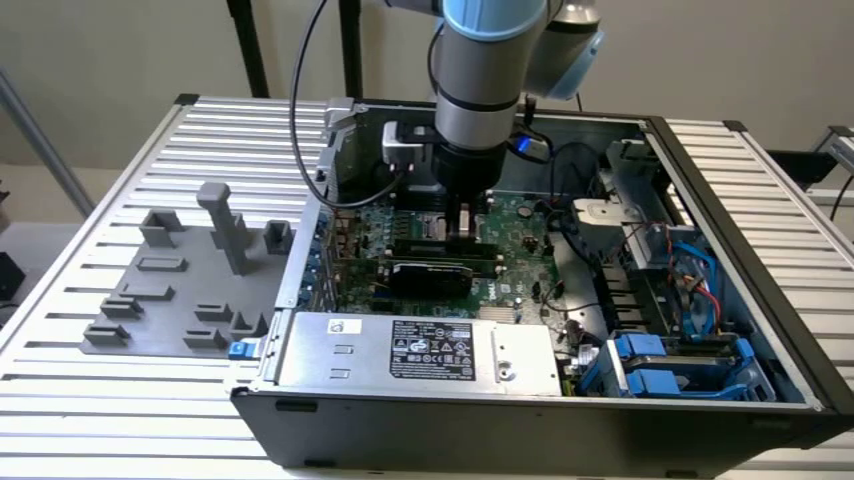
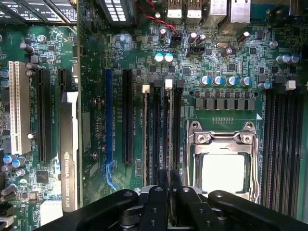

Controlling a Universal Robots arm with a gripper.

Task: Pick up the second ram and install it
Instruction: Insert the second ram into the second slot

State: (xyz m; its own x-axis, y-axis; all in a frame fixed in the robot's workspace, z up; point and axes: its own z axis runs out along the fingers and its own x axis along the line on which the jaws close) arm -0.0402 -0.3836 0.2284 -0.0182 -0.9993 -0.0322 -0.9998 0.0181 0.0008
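While hand pinches second ram, seated in slot.

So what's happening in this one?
A single robot arm reaches down into an open computer case, its claw low over the motherboard. The claw is shut on the second ram, a thin stick held edge-on along the memory slots beside the filled processor socket. Whether it is fully seated cannot be told. A black expansion card sits nearby.

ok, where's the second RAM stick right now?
In the wrist view the thin green RAM stick stands edge-on in a memory slot between the black gripper fingers, beside the silver CPU socket; in the exterior view that is mid-motherboard, under the arm.
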